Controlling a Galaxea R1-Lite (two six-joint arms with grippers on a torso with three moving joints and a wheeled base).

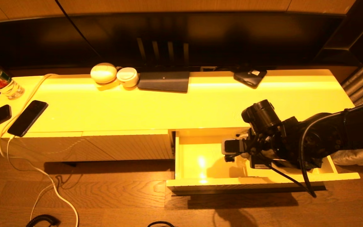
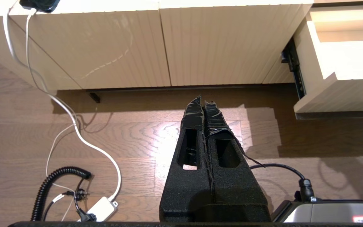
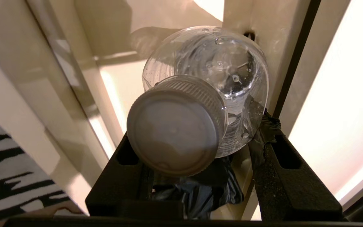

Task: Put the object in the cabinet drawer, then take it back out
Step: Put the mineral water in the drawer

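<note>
The robot's right gripper (image 3: pixel 200 157), its black fingers (image 3: pixel 291 186) closed about the body of a clear plastic bottle with a grey ribbed cap (image 3: pixel 200 104), holds it over the glossy floor of the open cream cabinet drawer (image 1: pixel 206 184), near its back edge, while the left gripper (image 2: pixel 204 108) hangs shut above the wooden floor.

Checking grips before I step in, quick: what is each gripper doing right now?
Left gripper: shut, empty, parked over the floor.
Right gripper: shut on a clear capped bottle, inside the cabinet drawer.
</note>
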